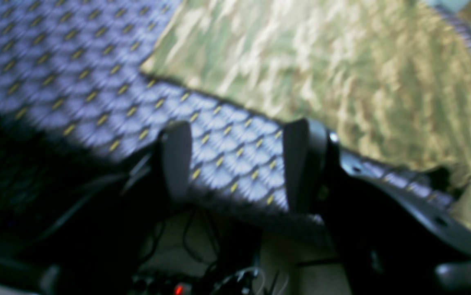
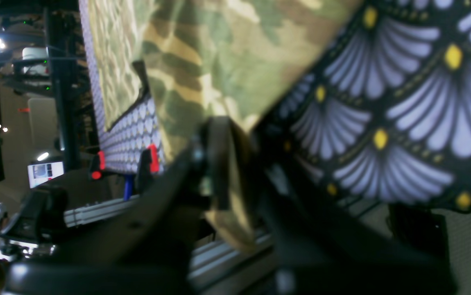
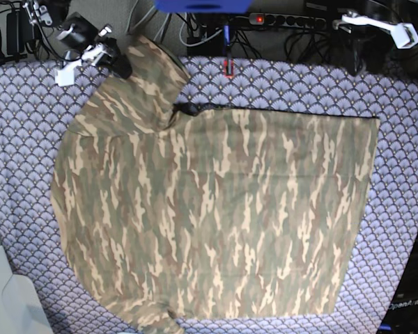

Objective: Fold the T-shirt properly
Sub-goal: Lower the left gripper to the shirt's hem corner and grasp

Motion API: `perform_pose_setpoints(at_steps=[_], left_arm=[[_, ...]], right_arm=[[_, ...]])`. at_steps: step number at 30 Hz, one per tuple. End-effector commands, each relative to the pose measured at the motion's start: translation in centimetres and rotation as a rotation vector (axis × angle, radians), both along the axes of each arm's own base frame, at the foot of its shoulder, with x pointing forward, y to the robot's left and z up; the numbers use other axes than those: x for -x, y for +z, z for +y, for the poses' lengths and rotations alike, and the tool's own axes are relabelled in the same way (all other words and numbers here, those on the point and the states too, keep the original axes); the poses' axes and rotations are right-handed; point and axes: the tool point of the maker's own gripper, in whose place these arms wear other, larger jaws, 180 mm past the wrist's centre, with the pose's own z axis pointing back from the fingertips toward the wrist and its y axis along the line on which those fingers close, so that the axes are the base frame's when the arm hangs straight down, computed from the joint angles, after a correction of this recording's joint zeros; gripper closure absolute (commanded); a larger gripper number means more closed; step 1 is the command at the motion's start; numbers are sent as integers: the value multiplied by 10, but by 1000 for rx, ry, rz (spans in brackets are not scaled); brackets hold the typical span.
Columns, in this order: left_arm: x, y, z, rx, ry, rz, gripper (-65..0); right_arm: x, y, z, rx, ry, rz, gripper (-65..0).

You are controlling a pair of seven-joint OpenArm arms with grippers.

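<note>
Right gripper (image 2: 231,172) is clamped on a sleeve of the T-shirt (image 3: 216,216) at the table's far corner. Shirt lies spread flat on the tablecloth (image 3: 404,229). Left gripper (image 1: 235,164) hangs over bare tablecloth beside the shirt's edge, jaws apart, holding nothing.

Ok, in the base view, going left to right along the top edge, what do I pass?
Right gripper shut on a sleeve of the T-shirt → blue bar → power strip with a red light → left gripper, off the tablecloth.
</note>
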Motion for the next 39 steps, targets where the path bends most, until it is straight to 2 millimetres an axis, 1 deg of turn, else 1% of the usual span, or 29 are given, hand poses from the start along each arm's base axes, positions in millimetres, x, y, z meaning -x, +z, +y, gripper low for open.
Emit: perform_pose_setpoints(at_steps=[1,2,4,7,10,12,15,17,18,21,23,26,28,29,35,39], left_arm=[[2,7,2,-6,-1,-14,-353],[2,7,2,-6,-1,-16,-354],[1,8,2,-7,-3,-19,-376],[-12,12,2,-6,1,-57,-419],[-20,12,2,-4,-2,-71,-420],[-27,6,-2,4,-18,-45,-420],[-47,6,3,-4,-24,-36,-420],[-60,4,7,25,-4,-28,-420],[-64,0,13,41,20,-16,-422],[-78,-7,40,103,112,4,-423],[-82,-17,57,130,163,37,-423],[-93,-31,68,164,191,85,-423],[-93,-46,73,196,215,124,-423],[-94,-51,76,204,227,132,-423],[-106,-59,79,236,235,119,-423],[-108,-76,83,261,260,148,-423]], right_arm=[[-4,7,-3,-6,-5,-23,0],[-3,6,-3,-6,-5,-21,0],[-3,6,-3,-6,-5,-21,0],[-3,6,-3,-6,-5,-21,0],[-5,9,-3,-4,-2,-30,0],[-5,9,-3,-4,-2,-30,0],[-5,9,-2,-4,-1,-31,0],[-6,9,-2,-4,-1,-32,0],[-6,9,-2,-4,-1,-32,0],[-6,9,-2,-4,-1,-32,0],[-6,9,-2,-4,-1,-32,0],[-11,10,-3,-3,-1,-42,0],[-11,9,-3,-3,-2,-41,0],[-11,9,-3,-3,-2,-41,0],[-12,10,-3,-4,-1,-44,0],[-13,10,-3,-2,0,-45,0]])
